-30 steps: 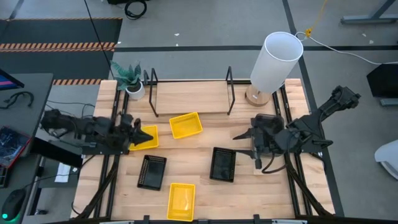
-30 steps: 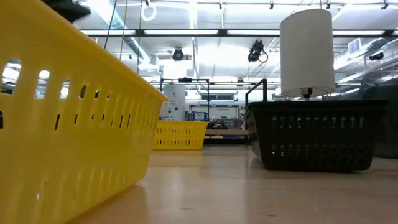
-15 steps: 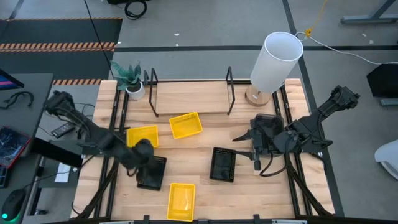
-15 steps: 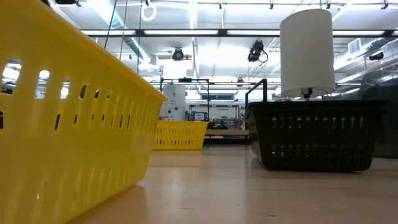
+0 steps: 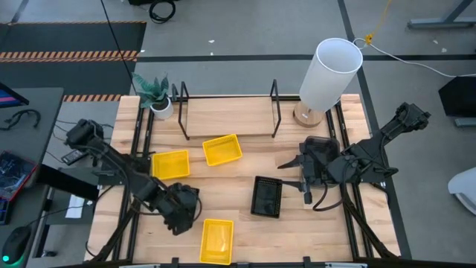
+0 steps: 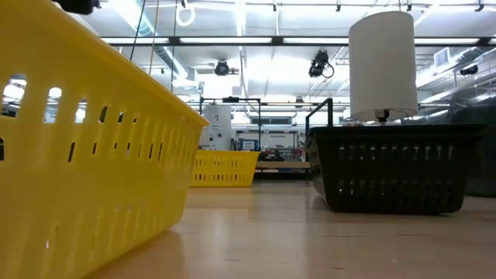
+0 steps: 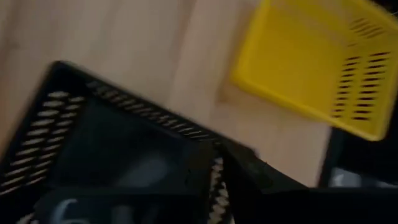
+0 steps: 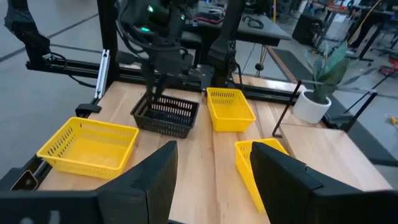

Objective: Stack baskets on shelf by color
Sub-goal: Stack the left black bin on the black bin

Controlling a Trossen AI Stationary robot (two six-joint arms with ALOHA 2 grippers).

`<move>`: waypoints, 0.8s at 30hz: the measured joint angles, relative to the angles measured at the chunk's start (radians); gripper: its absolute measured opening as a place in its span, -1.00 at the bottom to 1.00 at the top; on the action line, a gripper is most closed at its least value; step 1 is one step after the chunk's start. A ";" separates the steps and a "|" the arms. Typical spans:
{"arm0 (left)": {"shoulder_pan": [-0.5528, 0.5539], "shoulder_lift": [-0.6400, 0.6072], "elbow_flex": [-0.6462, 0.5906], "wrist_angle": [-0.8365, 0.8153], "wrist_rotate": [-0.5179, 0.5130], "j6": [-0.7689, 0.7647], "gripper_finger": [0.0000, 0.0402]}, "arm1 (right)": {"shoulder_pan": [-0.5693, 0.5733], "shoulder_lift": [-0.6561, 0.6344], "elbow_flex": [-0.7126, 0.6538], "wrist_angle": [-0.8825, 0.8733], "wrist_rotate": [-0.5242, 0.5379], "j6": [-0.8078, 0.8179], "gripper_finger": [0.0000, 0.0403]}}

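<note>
L gripper [image 5: 181, 211] sits over the small black perforated basket [image 8: 166, 114], front-left of the shelf [image 5: 227, 115]; its fingers are nearly closed; can't tell whether they're moving. R gripper [image 5: 291, 163] fingers spread, nothing held, right of shelf front. Three yellow slotted plastic baskets: two [image 5: 170, 164] [image 5: 222, 150] just before the shelf, one [image 5: 216, 240] at table front edge. Second black basket [image 5: 267, 196] mid-table. White cylinder lamp [image 5: 329, 72] right of shelf. No readable writing.
</note>
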 joint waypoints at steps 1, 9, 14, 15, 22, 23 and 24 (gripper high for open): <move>0.013 0.004 0.013 -0.033 0.000 0.000 -0.74 | 0.000 0.000 0.000 0.004 0.003 -0.006 0.03; 0.074 0.006 0.062 -0.110 0.125 0.017 -0.59 | 0.000 0.000 0.001 0.009 0.005 -0.022 0.03; 0.009 0.014 0.063 -0.019 0.197 -0.033 -0.61 | 0.000 0.000 0.001 0.008 0.005 -0.030 0.03; -0.010 0.017 0.063 -0.006 0.186 -0.034 -0.63 | 0.000 0.000 0.001 0.008 0.005 -0.029 0.03; -0.083 0.017 0.063 0.004 0.080 -0.061 -0.79 | 0.000 0.000 0.001 0.008 0.005 -0.029 0.03; -0.092 0.017 0.063 0.005 0.068 -0.060 -0.80 | 0.000 0.000 0.001 0.008 0.005 -0.029 0.03; -0.101 0.017 0.063 0.004 0.057 -0.060 -0.81 | 0.000 0.000 0.001 0.008 0.005 -0.029 0.03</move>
